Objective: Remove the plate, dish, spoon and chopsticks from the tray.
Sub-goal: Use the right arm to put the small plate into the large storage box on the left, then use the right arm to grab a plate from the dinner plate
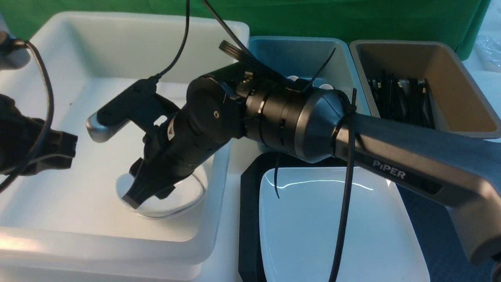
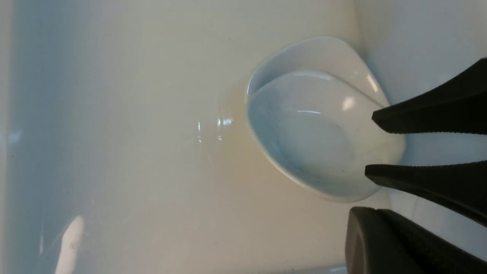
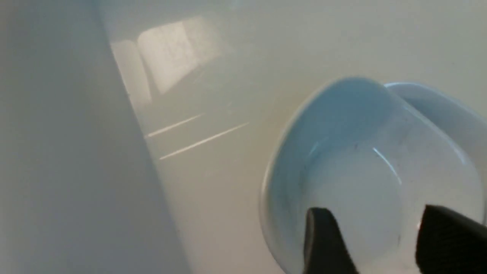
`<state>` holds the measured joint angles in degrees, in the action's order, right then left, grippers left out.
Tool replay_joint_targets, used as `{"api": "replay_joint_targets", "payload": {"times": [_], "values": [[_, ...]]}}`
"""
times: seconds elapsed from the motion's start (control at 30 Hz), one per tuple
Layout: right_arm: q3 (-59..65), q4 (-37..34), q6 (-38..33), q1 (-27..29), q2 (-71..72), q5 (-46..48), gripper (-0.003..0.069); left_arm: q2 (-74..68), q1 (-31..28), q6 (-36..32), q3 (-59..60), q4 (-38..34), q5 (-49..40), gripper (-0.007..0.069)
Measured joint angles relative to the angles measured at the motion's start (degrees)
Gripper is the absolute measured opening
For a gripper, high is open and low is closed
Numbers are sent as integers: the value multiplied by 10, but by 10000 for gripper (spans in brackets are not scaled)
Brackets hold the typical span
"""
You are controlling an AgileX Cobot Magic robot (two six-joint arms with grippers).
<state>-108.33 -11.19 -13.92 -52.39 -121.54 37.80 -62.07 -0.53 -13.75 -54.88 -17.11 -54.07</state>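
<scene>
A small white dish [image 1: 178,197] lies on the floor of the white tub [image 1: 219,164], and a second white rim shows close behind it [image 3: 449,110]. My right gripper [image 1: 148,196] reaches across into the tub. Its fingers [image 3: 323,243] stand apart just over the dish [image 3: 354,171], open and holding nothing. The left wrist view shows the same dish [image 2: 312,137] with the right gripper's fingers [image 2: 418,118] at its edge. My left gripper [image 1: 58,150] waits shut at the tub's left side. The large white plate [image 1: 336,227] rests on the black tray [image 1: 248,219]. Black chopsticks [image 1: 403,102] lie in a tan bin. White spoons show in part behind the right arm.
Behind the tray stand a blue bin [image 1: 297,55] and the tan bin [image 1: 462,102]. The right arm [image 1: 391,156] crosses above the plate and the tray's far side. Cables hang over the tub. A green wall closes the back.
</scene>
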Motion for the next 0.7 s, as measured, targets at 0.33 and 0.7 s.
{"api": "replay_joint_targets", "payload": {"times": [0.33, 0.7], "values": [[-8, 91, 46, 7, 101, 90, 344, 0, 2, 0, 0, -20, -21, 3], [39, 197, 106, 198, 288, 281, 28, -1, 144, 17, 0, -30, -10, 3]]}}
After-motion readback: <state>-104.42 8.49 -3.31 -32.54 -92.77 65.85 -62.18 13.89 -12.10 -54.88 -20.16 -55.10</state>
